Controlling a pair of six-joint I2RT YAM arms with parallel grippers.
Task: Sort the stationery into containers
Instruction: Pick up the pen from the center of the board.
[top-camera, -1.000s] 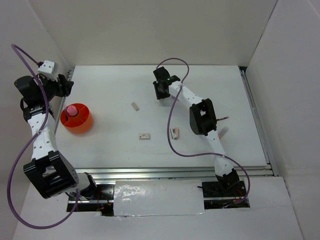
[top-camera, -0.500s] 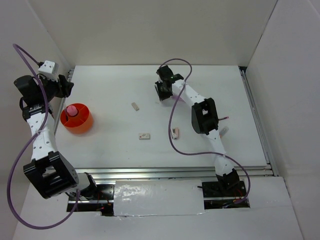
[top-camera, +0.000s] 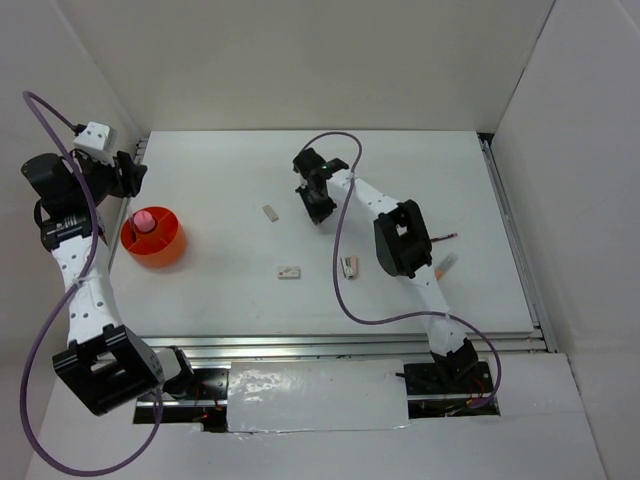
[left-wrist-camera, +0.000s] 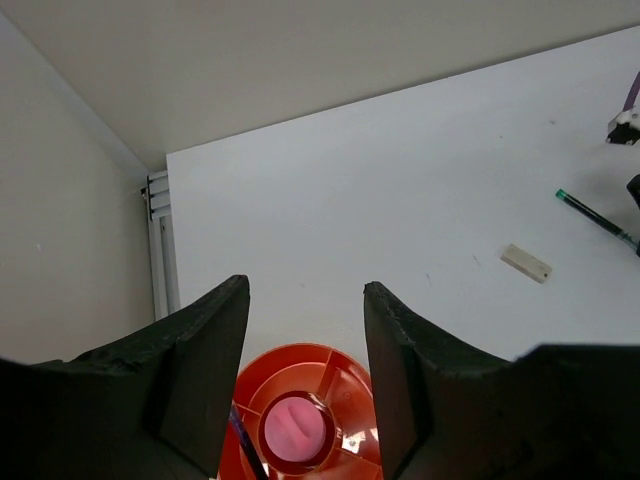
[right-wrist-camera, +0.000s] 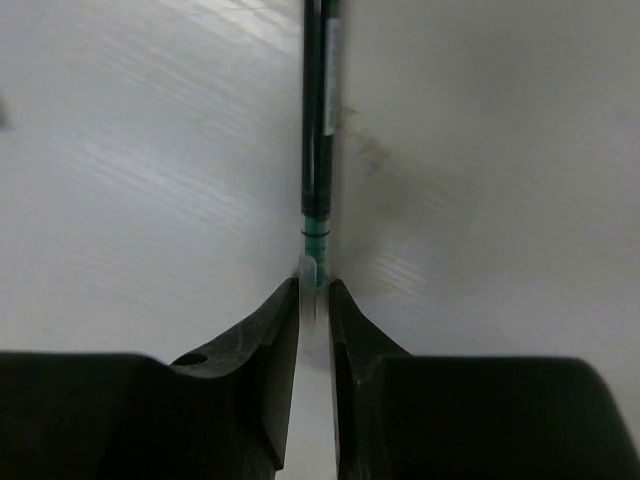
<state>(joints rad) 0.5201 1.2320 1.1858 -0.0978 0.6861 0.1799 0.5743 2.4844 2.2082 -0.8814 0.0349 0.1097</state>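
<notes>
The left gripper (left-wrist-camera: 305, 297) is positioned above the orange-red tub (top-camera: 168, 252), with its fingers apart and nothing between them. A pink cylinder (top-camera: 146, 219) and a thin dark pen (left-wrist-camera: 246, 440) are seen inside the tub. To the tub's right, small white blocks (top-camera: 270, 212) are scattered on the counter (top-camera: 220, 170). Farther right of the tub, the end of a dark green pen (right-wrist-camera: 320, 120) is clamped between the fingers of the right gripper (right-wrist-camera: 314, 285). A red pen (top-camera: 447, 238) is seen farthest from the tub.
</notes>
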